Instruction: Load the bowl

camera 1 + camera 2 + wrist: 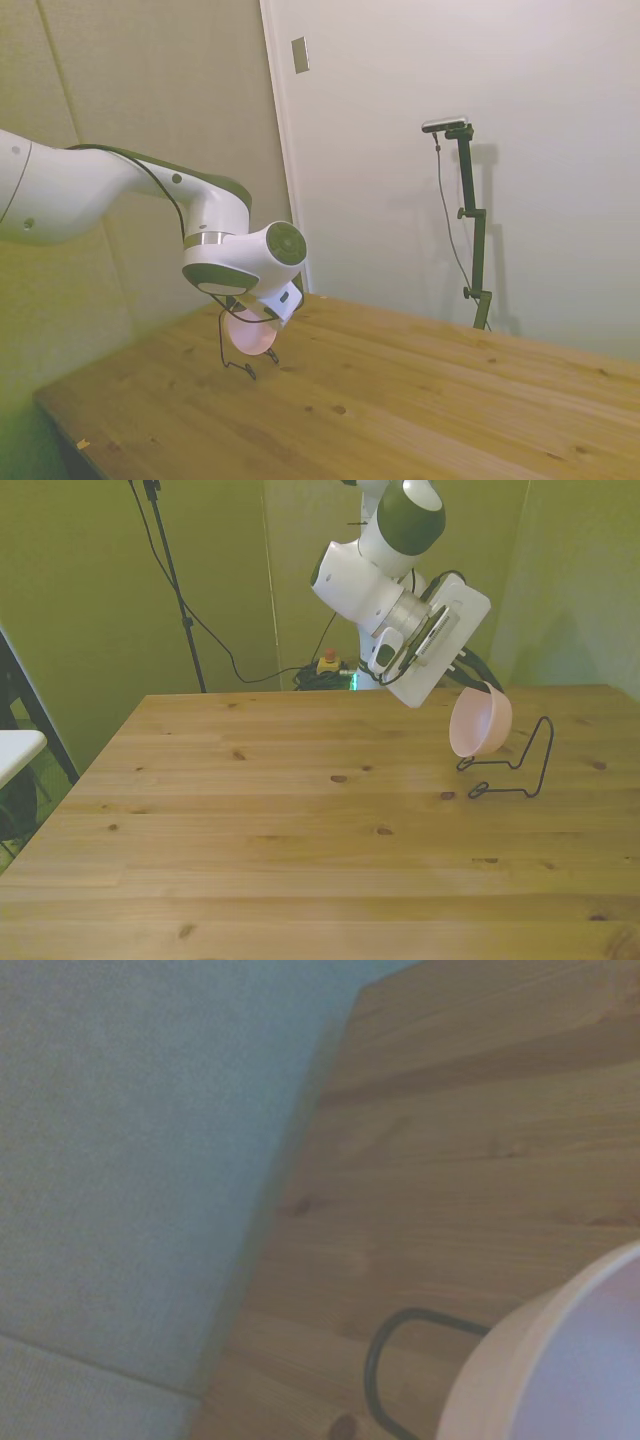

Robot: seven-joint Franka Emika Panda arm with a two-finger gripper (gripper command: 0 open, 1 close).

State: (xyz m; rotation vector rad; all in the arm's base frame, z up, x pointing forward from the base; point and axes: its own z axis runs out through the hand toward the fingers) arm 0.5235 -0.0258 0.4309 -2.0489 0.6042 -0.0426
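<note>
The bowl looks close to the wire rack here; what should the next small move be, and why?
Probably a short lowering toward the wire rack. In the front view the pink bowl hangs tilted on its side at the gripper, above the rack's low end on the table, not clearly seated in it. Whether it already touches the wire cannot be told, so easing down before any release seems safest.

Smooth matt pink bowl (480, 723) – thin black wire rack (524, 768) – knotty wooden table (300, 830).

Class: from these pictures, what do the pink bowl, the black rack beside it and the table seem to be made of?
Bowl: probably plastic; smooth, plain, matte pale pink.
Rack: likely thin metal wire, dark-coated; it is bent into slim loops.
Table: wood, apparently pine planks; visible grain, knots and board seams, light finish.
</note>
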